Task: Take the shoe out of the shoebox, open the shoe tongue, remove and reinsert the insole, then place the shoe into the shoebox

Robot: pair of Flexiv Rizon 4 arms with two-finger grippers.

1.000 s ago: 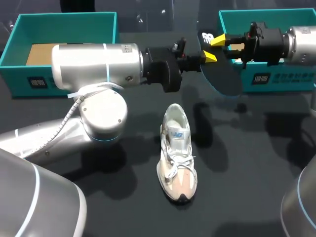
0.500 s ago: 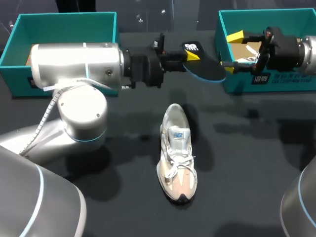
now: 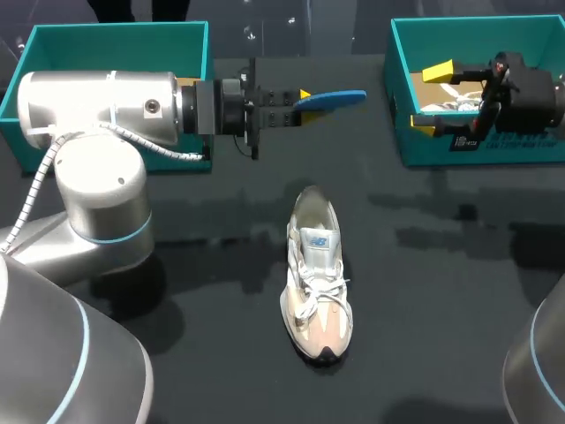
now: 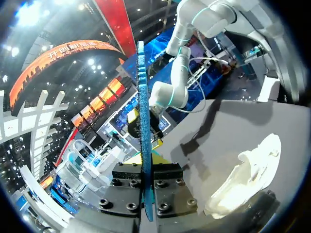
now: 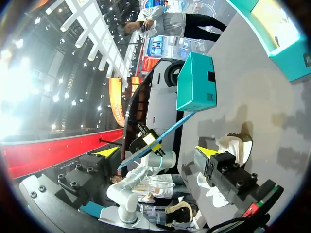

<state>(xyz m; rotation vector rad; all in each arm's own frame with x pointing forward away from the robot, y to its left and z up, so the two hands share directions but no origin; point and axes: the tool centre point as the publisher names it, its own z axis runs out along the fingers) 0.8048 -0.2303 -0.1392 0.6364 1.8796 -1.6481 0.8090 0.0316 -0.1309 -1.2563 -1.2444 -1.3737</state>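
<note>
The shoe [image 3: 316, 287] lies toe toward me. Beyond its heel my left gripper [image 3: 298, 97] pinches the insole [image 3: 335, 98] edge-on; I should turn it flat and feed it in toe-first. Farther right of the shoe, my right gripper [image 3: 431, 101] hangs spread and empty at the shoebox [image 3: 394, 88].

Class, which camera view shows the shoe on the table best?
The head view: the whole shoe lies unobstructed, laces up. The left wrist view shows it from the side, beside the held insole. The right wrist view shows it small and partly hidden.
</note>
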